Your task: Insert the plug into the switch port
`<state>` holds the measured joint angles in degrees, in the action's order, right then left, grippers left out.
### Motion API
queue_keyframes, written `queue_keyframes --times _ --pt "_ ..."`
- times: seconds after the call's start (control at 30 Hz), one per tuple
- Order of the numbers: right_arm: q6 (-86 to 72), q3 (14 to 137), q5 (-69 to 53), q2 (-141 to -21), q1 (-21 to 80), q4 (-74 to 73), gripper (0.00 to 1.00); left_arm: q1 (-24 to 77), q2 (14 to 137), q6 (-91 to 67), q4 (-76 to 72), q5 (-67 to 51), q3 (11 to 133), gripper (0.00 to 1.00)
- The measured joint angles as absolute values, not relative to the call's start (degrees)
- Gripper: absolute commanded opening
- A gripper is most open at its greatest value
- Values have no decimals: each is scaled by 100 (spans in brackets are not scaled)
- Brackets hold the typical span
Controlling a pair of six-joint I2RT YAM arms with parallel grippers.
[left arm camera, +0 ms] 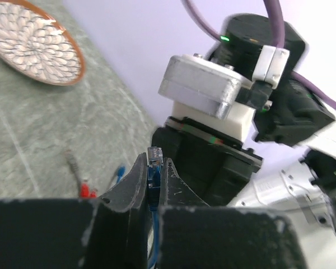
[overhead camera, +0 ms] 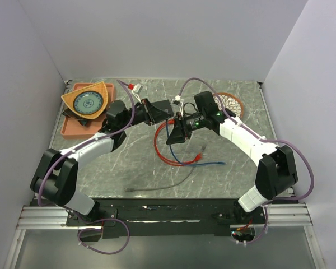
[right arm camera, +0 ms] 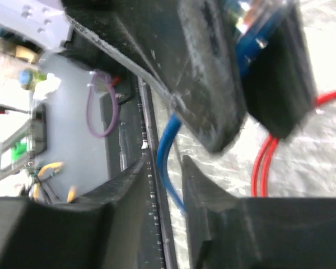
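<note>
My left gripper point(left arm camera: 153, 163) is shut on the plug point(left arm camera: 154, 153), a blue one whose clear tip sticks out past the fingertips. The two grippers meet above mid-table, the left gripper point(overhead camera: 163, 114) tip to tip with the right gripper point(overhead camera: 175, 130). In the right wrist view my right gripper point(right arm camera: 165, 162) is open, and the blue cable point(right arm camera: 163, 143) runs loosely through the gap. Above it the left arm's fingers point(right arm camera: 207, 73) clamp the plug point(right arm camera: 247, 35). The switch port shows in no view. A dark flat shape point(overhead camera: 78, 118) under the plate on the tray is too small to identify.
A red cable point(overhead camera: 159, 150) loops below the grippers, the blue cable point(overhead camera: 213, 164) trails right, and a grey cable point(overhead camera: 157, 188) lies nearer the bases. An orange tray point(overhead camera: 70, 130) with a yellow plate point(overhead camera: 89, 101) stands back left. A round patterned dish point(overhead camera: 234, 103) lies back right.
</note>
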<state>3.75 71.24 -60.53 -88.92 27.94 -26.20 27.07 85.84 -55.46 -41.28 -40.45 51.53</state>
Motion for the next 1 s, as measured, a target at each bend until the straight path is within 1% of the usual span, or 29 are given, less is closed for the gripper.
queue_keyframes --times 0.03,0.1,0.13,0.2,0.3,0.4,0.43,0.53,0.57,0.9,1.0 --pt "298 7122 -5931 -8871 2799 -2606 67 2718 8565 -5511 -4045 -3951 5153 1" --pt "141 7061 -5572 -8739 2808 -2464 77 2755 8458 -5398 -3732 -3629 5153 1" --pt "69 7004 -5402 -8635 2812 -2344 84 2783 8385 -5332 -3566 -3459 5153 1" --pt "-123 6899 -5076 -8359 2818 -2126 88 2897 8200 -5196 -3245 -3081 5153 1" --pt "-360 6761 -4617 -7924 2845 -1772 89 3127 7953 -5074 -2834 -2523 5155 1" --pt "-609 6716 -4198 -7655 2891 -1402 86 3312 7802 -5048 -2541 -2078 5157 1" --pt "-661 6716 -4095 -7638 2908 -1308 78 3343 7780 -5048 -2484 -1984 5157 1" --pt "-860 6709 -3743 -7669 2980 -1114 67 3411 7771 -5048 -2270 -1653 5162 1" --pt "-915 6709 -3647 -7695 2998 -1085 65 3426 7771 -5048 -2176 -1570 5168 1" --pt "-1293 6709 -3183 -8012 3061 -928 57 3454 7743 -5052 -1850 -1140 5188 1" --pt "-1378 6709 -3190 -8025 3063 -794 52 3463 7673 -5052 -1855 -1105 5188 1"
